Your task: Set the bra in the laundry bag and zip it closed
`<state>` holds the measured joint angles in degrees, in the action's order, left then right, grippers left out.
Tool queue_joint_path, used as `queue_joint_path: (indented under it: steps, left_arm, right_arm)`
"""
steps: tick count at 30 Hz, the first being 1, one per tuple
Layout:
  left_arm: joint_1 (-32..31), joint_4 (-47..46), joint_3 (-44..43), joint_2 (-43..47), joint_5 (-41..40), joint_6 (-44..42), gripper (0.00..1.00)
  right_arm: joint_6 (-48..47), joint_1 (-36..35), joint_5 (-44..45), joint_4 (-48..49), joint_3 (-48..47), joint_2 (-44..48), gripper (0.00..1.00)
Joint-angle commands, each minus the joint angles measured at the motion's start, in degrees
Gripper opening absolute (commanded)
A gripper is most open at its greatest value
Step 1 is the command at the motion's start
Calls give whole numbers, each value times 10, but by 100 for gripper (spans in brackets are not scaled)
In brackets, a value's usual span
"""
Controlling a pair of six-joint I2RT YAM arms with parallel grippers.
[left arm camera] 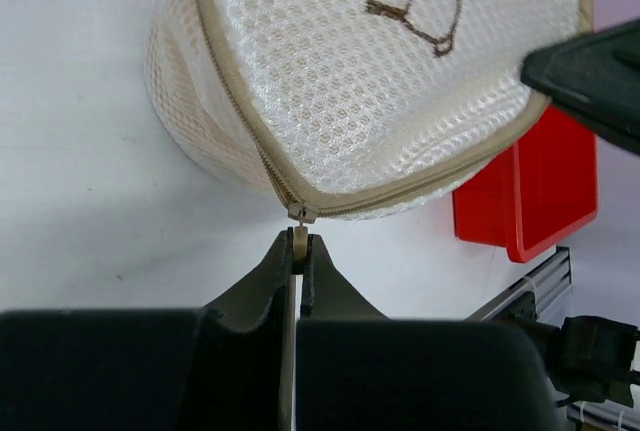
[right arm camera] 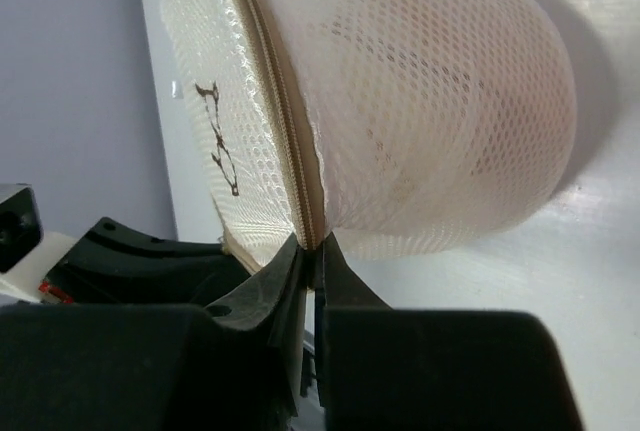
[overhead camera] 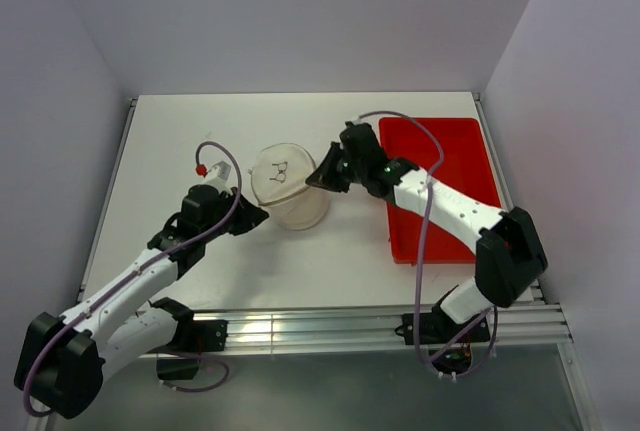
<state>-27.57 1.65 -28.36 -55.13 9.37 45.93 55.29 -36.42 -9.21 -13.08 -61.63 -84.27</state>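
- The left arm (overhead camera: pixel 130 289) runs from its base at the lower left, forward and to the right, with the forearm held low.
- The left gripper (overhead camera: pixel 252 217) points right. Its 2 fingers (left arm camera: pixel 262 289) are pressed together, and the zip pull (left arm camera: pixel 299 242) is clamped between the tips.
- The right arm (overhead camera: pixel 450 213) bends at the elbow and reaches forward and to the left.
- The right gripper (overhead camera: pixel 318 179) points left. Its 2 fingers (right arm camera: pixel 268 289) are closed, pinching the zipped edge of the laundry bag (right arm camera: pixel 430 121).
- The 2 grippers face each other from opposite sides and do not touch.
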Motion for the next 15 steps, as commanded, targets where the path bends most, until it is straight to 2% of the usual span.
queue_joint_path:
  steps: [1,6,9,10,13,15]
  left_arm:
    - [21,50,-16,38,-15,-23,0]
    - [12,34,-15,85,31,-18,0]
    - [-38,22,-27,79,19,-8,0]
    - [-75,14,-32,72,8,-8,0]
    - [-112,-31,-38,23,-8,3,0]
    - [-113,-59,-36,4,1,11,0]
  right_arm:
    - [-122,27,-2,-76,-140,-57,8]
    - [-182,31,-44,-129,-283,-153,19]
    - [-201,31,-63,-167,-364,-202,26]
    - [-205,31,-63,-187,-397,-212,27]
    - [-200,31,-54,-209,-423,-233,38]
    - [-193,31,-37,-215,-417,-226,46]
